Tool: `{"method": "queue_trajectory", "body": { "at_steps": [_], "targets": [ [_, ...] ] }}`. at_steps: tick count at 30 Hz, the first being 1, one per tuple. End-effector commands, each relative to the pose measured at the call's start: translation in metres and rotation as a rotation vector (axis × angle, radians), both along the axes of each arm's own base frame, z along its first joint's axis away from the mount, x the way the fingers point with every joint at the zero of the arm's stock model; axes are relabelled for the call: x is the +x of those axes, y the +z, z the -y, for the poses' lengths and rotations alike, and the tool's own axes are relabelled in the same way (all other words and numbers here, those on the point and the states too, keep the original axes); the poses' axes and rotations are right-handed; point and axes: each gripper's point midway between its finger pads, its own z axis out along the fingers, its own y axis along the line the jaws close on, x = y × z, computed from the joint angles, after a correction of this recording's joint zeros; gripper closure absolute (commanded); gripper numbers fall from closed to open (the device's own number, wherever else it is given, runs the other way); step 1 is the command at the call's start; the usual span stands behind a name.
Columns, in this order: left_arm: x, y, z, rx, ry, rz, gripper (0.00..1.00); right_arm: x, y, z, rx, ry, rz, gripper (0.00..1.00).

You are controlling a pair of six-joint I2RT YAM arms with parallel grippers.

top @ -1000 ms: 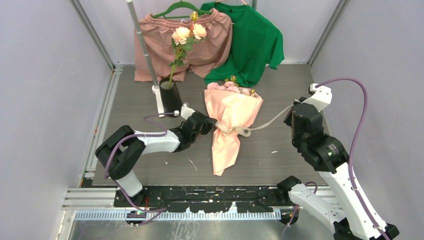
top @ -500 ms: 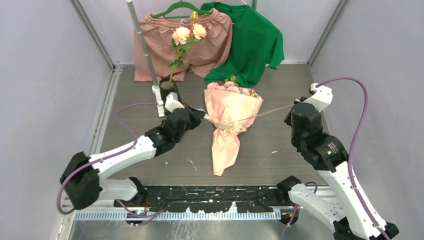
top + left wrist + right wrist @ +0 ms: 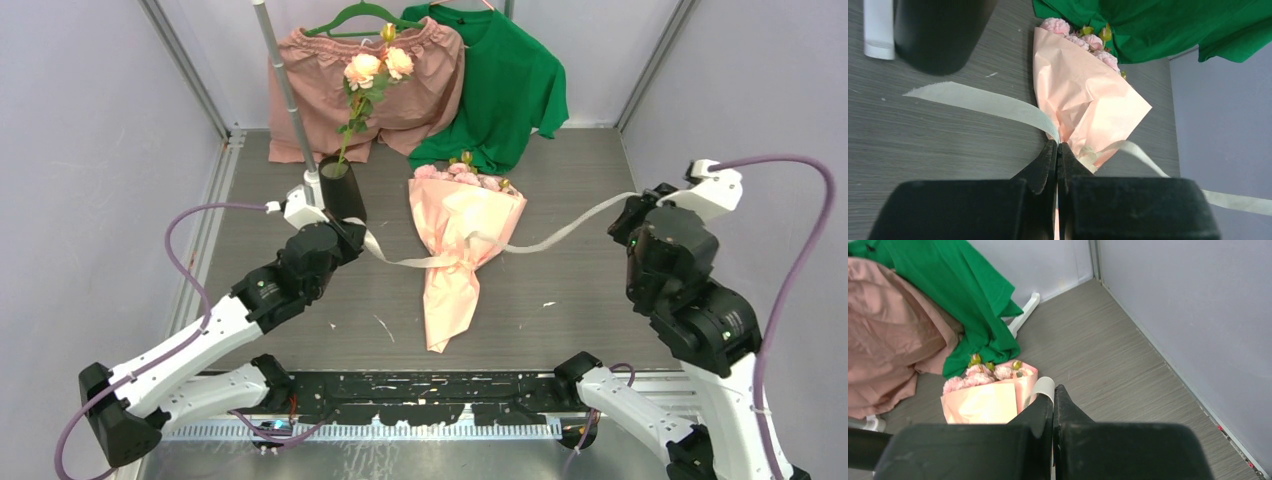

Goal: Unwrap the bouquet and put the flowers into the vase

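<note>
Pulled farther apart than a second ago: left gripper (image 3: 357, 232) and right gripper (image 3: 629, 204), each pinched tight on a ribbon (image 3: 560, 233) end. Bouquet (image 3: 462, 225) flat on table (image 3: 570, 300) between, touching neither.

No legible text, label, brand, number or sign in any view. Bouquet (image 3: 460, 235) paper, ribbon (image 3: 405, 263), vase (image 3: 341, 192): plain surfaces, no print visible.
</note>
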Motion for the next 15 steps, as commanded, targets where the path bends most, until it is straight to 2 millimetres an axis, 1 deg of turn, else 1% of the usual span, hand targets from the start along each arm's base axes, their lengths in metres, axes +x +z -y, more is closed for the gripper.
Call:
{"method": "queue_trajectory", "body": {
  "at_steps": [1, 7, 9, 11, 12, 13, 14, 15],
  "targets": [
    [-0.007, 0.030, -0.027, 0.081, 0.037, 0.052, 1.00, -0.020, 0.026, 0.023, -0.017, -0.071, 0.054, 0.99],
    [-0.022, 0.043, -0.062, 0.134, 0.095, 0.079, 1.00, -0.041, 0.039, 0.045, -0.054, -0.134, 0.074, 0.99],
    [-0.025, 0.049, -0.068, 0.133, 0.105, 0.093, 1.00, -0.044, 0.040, 0.048, -0.058, -0.138, 0.078, 0.99],
    [-0.027, 0.050, -0.069, 0.131, 0.097, 0.094, 0.99, -0.042, 0.035, 0.044, -0.062, -0.122, 0.065, 0.99],
    [-0.027, 0.048, -0.068, 0.135, 0.091, 0.090, 0.95, -0.039, 0.030, 0.041, -0.065, -0.112, 0.051, 0.93],
    [-0.027, 0.046, -0.067, 0.139, 0.086, 0.085, 0.90, -0.033, 0.023, 0.037, -0.070, -0.101, 0.033, 0.78],
    [-0.026, 0.041, -0.064, 0.153, 0.075, 0.073, 0.81, -0.028, 0.016, 0.033, -0.069, -0.093, 0.024, 0.60],
    [-0.025, 0.037, -0.059, 0.165, 0.058, 0.063, 0.68, -0.024, 0.008, 0.030, -0.072, -0.088, 0.010, 0.40]
  ]
}}
